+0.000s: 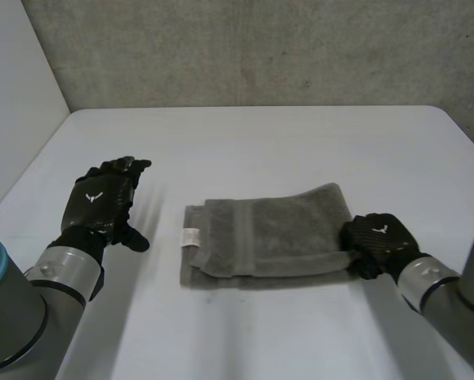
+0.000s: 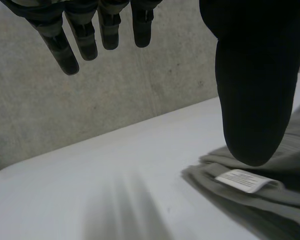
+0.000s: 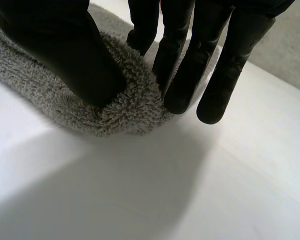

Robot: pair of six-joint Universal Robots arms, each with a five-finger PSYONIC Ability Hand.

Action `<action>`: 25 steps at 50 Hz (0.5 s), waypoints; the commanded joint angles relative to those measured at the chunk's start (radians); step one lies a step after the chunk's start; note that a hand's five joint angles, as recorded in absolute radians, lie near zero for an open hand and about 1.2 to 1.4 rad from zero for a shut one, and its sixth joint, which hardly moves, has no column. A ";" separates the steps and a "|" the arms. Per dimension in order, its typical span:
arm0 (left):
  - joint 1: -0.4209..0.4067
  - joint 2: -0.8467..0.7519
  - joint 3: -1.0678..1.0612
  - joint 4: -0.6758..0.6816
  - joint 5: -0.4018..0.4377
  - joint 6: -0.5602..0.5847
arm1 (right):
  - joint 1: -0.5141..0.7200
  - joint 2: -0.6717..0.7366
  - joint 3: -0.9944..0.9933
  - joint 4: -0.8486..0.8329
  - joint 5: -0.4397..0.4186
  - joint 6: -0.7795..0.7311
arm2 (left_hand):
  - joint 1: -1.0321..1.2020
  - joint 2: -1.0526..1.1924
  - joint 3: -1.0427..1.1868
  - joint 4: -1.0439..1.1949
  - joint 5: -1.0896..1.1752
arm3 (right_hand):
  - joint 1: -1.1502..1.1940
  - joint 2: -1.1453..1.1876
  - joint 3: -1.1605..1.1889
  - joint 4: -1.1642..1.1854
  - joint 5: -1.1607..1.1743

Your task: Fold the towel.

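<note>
Right hand (image 1: 377,236) pinches the towel (image 1: 276,233) at its folded end, plainest from its wrist; left hand (image 1: 100,202) hangs spread.

White table (image 1: 260,134) against a grey wall (image 1: 260,47).
The table has a smooth white top, and its far right corner is rounded. The wall behind its far edge is rough, speckled concrete. A plain white panel (image 1: 15,87) meets it at the left.

- A robot test lab: a bare white tabletop (image 1: 260,134) stands against a rough grey concrete wall (image 1: 260,47).
- A plain white panel (image 1: 15,103) closes its left edge.
- Grey-jointed robot arms (image 1: 62,273) reach in over its near edge.
</note>
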 commanded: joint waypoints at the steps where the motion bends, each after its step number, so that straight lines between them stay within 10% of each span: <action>1: 0.004 0.050 0.017 -0.009 0.000 0.001 | -0.123 -0.113 0.007 0.120 -0.011 -0.137 | 0.039 0.051 0.049 0.048 0.012 | 0.021 0.195 0.183 0.181 0.194; 17: -0.039 0.068 0.200 -0.143 -0.003 -0.014 | 0.483 0.024 -0.327 0.133 0.013 -0.232 | 0.063 0.074 0.073 0.071 0.036 | 0.021 0.195 0.183 0.181 0.194; 25: -0.059 0.034 0.270 -0.232 -0.023 -0.041 | 0.598 0.132 -0.338 0.130 -0.013 -0.238 | 0.004 0.015 0.014 0.013 -0.023 | 0.021 0.195 0.183 0.181 0.194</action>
